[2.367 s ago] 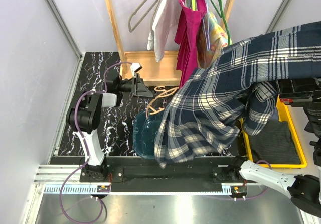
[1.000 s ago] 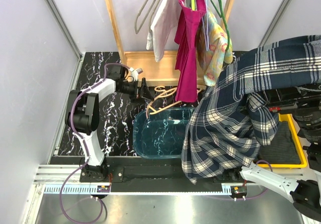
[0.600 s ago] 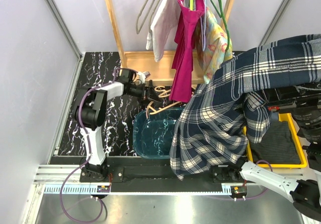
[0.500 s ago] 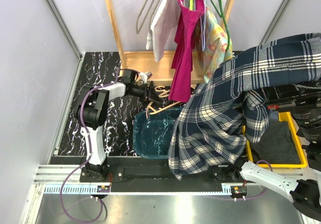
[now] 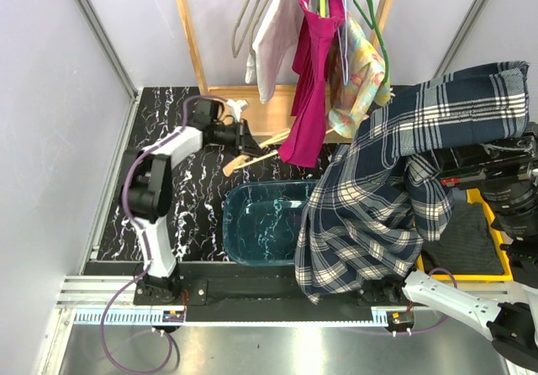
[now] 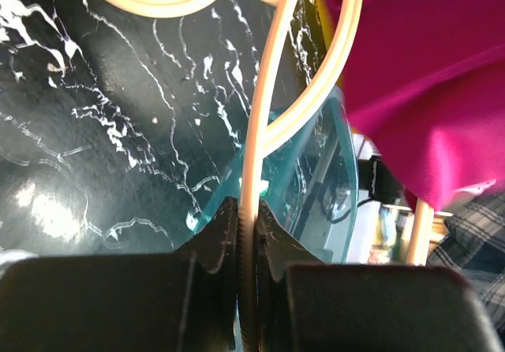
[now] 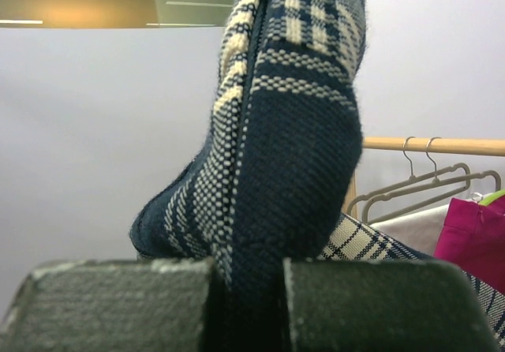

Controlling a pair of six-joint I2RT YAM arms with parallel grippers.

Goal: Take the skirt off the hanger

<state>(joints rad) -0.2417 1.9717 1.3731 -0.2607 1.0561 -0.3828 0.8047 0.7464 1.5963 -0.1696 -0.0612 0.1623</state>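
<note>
Separation looks complete: my left fingers (image 6: 207,251) clench the pale wooden hanger (image 5: 252,155), now swung clear of the navy plaid skirt (image 5: 395,190). My right fingers (image 7: 118,305) grip that skirt aloft.

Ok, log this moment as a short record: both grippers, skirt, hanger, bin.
left gripper: shut on the wooden hanger, which has no skirt on it
right gripper: shut on the plaid skirt, held up at the right
skirt vs hanger: apart; the skirt is already off
teal bin: on the table between the arms, with the skirt's lower part hanging over its right end
</note>
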